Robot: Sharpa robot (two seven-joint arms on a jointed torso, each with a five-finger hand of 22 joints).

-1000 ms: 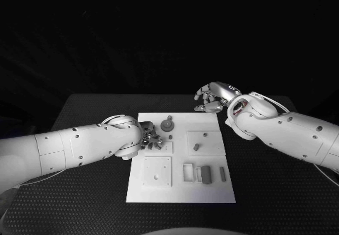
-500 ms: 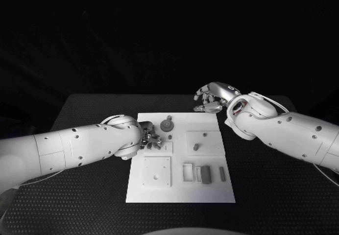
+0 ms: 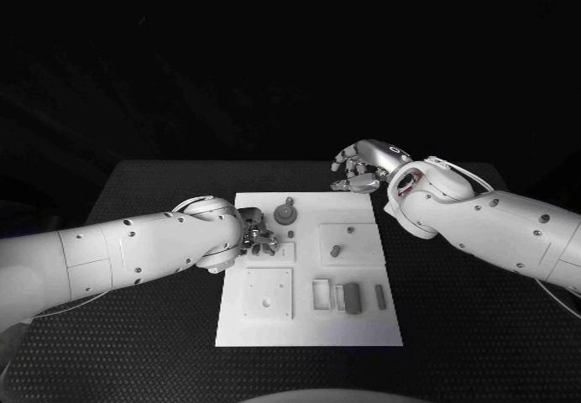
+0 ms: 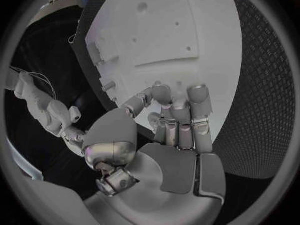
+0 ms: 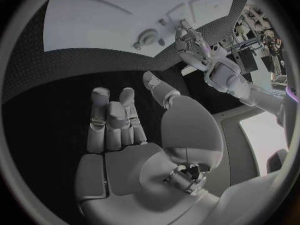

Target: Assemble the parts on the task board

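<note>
The white task board (image 3: 309,273) lies in the middle of the black table (image 3: 158,336). The left hand (image 3: 257,235) is over the board's left edge, fingers (image 4: 181,120) curled together — whether they pinch a part I cannot tell. The right hand (image 3: 367,166) hovers off the board's far right corner, fingers (image 5: 115,117) loosely apart, holding nothing. A round grey part (image 3: 285,215) sits near the far edge; a grey bar (image 3: 353,297) lies toward the near edge.

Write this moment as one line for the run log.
left hand: fingers curled, over task board left side | right hand: empty, beyond board's far edge | gear: on board
</note>
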